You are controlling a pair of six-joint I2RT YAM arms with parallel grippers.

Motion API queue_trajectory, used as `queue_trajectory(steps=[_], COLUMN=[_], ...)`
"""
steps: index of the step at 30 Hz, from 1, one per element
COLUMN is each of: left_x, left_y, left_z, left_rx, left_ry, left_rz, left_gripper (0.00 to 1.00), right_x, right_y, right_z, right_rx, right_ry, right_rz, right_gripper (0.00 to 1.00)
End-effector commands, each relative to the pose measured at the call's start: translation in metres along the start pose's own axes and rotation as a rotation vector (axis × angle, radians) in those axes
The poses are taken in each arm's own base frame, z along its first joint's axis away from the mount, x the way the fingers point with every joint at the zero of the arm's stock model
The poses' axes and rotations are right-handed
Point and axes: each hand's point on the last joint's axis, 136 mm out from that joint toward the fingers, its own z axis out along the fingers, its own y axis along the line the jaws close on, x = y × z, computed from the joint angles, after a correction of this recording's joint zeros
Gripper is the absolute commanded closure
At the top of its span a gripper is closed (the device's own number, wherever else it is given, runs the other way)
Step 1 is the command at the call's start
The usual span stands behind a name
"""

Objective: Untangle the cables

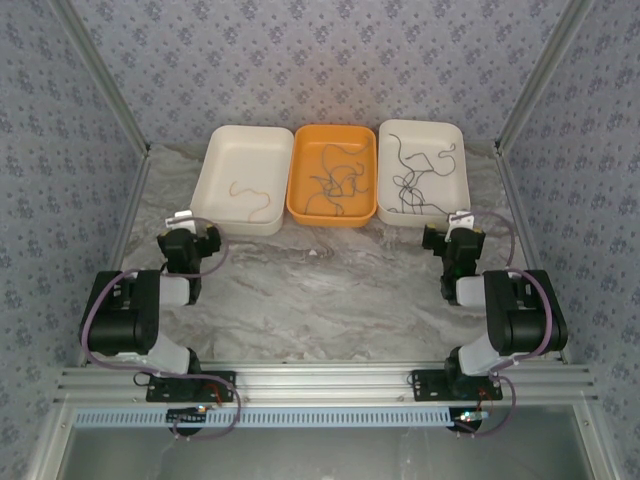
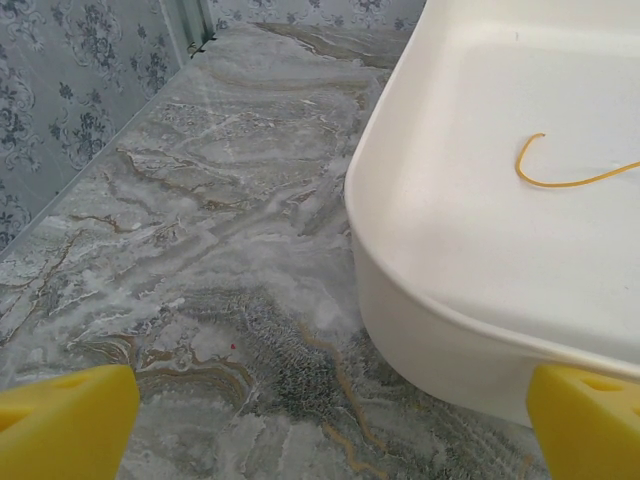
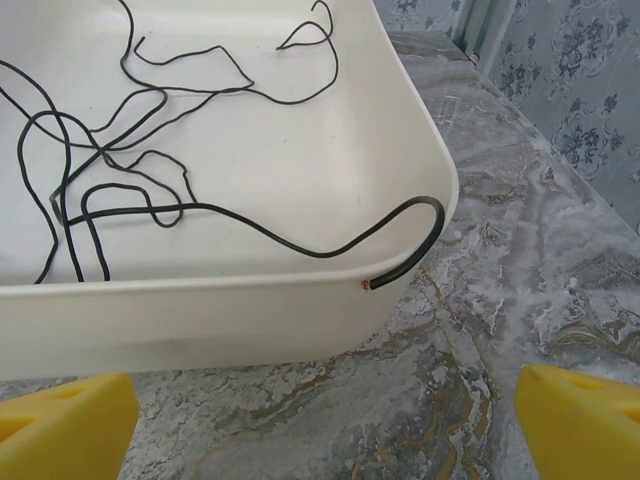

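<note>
A tangle of dark cables [image 1: 333, 180] lies in the orange middle tray [image 1: 330, 218]. Several black cables [image 1: 418, 182] are spread in the right white tray [image 1: 420, 221]. In the right wrist view one black cable [image 3: 316, 254] hooks its end over that tray's near corner [image 3: 200, 320]. A single tan cable [image 1: 250, 192] [image 2: 560, 182] rests in the left white tray [image 1: 215, 160] [image 2: 430, 340]. My left gripper [image 1: 182, 222] [image 2: 325, 430] is open just before the left tray's near left corner. My right gripper [image 1: 460, 222] [image 3: 325, 430] is open before the right tray's near right corner. Both hold nothing.
The three trays stand side by side at the back of the marble table [image 1: 330, 290]. Patterned walls and slanted metal posts [image 1: 110, 100] close in both sides. An aluminium rail [image 1: 320, 385] runs along the near edge at the arm bases.
</note>
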Motion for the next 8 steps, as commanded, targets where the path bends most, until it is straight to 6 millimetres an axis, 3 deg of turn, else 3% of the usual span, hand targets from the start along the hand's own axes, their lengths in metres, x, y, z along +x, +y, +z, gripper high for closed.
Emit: queue_trajectory(steps=[1,8], left_x=[-0.0056,-0.0052], left_y=[-0.0015,-0.0015], left_z=[0.0024,0.0025], left_rx=[0.011,0.011], left_ry=[-0.01,-0.009], left_rz=[0.005,0.004], left_gripper=[0.01,0.01], right_x=[-0.0009,-0.0009], right_y=[-0.0001,-0.0001], right_z=[0.0015,0.0013], right_rx=[-0.001,0.001], right_ry=[0.002,0.001], right_rz=[0.005,0.003], right_gripper=[0.01,0.01])
